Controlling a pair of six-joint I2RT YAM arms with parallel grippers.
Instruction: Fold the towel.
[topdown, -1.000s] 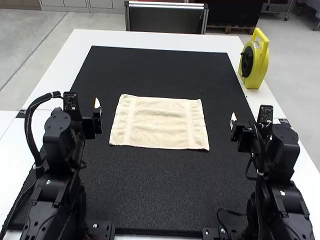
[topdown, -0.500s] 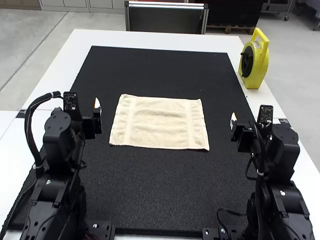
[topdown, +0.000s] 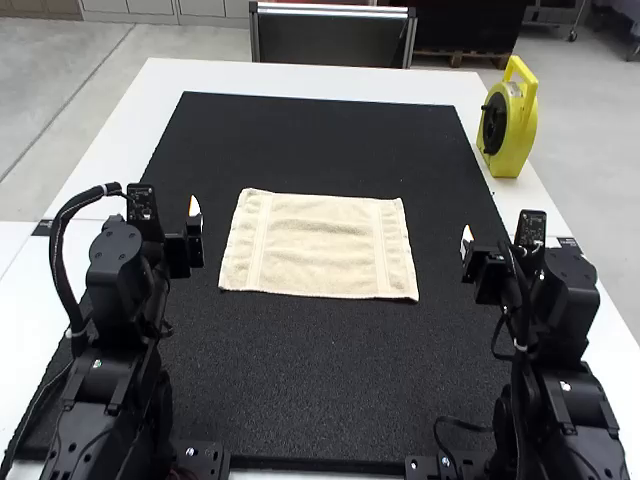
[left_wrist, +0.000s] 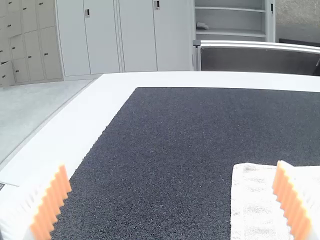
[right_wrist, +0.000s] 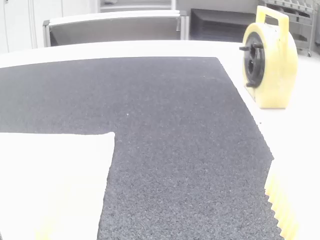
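The towel (topdown: 320, 245) lies spread flat and unfolded on the black mat (topdown: 320, 380), around the middle of the table (topdown: 300, 82) between its left and right edges. It is cream-coloured, with a soft, fuzzy pile, and roughly rectangular. Its long sides run nearly along the table's far edge, tilted a little, so the left end sits slightly nearer that edge. A smoother woven band crosses it close to each short end, and between the two bands the cloth shows faint, shallow ripples. The short sides lean, and the corners are slightly rounded.

The left gripper (topdown: 195, 207) is above the mat, near the towel's left end. Its white fingers with ribbed orange pads (left_wrist: 51, 202) stand wide apart, with nothing held between them. The right gripper (topdown: 467, 240) is over the mat's right part, apart from the towel's right end; its fingers are also spread wide and empty.

A yellow reel (topdown: 515, 135) with a black hub and a top handle stands upright by the table's right edge, beside the mat, toward the far right corner.
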